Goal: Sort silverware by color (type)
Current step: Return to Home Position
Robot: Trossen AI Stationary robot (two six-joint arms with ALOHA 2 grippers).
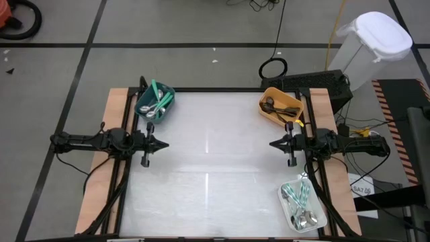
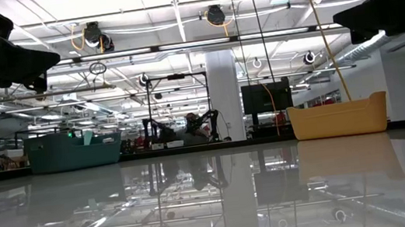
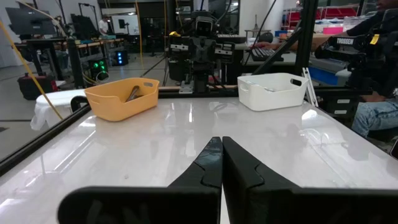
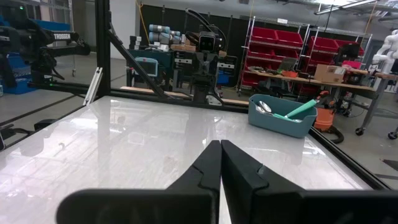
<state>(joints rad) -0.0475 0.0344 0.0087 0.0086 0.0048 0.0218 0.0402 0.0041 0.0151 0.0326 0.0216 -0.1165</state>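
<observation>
The silverware lies in three bins. At the table's far left, a teal bin (image 1: 165, 107) (image 4: 280, 118) holds teal-handled pieces and silver spoons (image 1: 153, 101). Dark utensils (image 1: 274, 105) sit in the orange bin (image 1: 293, 99) (image 3: 121, 102) at the far right. The white bin (image 1: 316, 220) (image 3: 272, 93) at the near right holds teal-handled and silver spoons (image 1: 299, 202). My left gripper (image 1: 164, 143) (image 3: 221, 140) is shut, level at the left edge. My right gripper (image 1: 272, 143) (image 4: 219, 143) is shut, level at the right edge. Both hold nothing.
The white tabletop (image 1: 208, 154) stretches bare between the two grippers. A dark frame rail (image 1: 222, 90) runs along the table's far edge. Off the table stand a white lidded can (image 1: 376, 44) and a black box (image 1: 316, 84). A seated person (image 3: 373, 106) shows beyond the table.
</observation>
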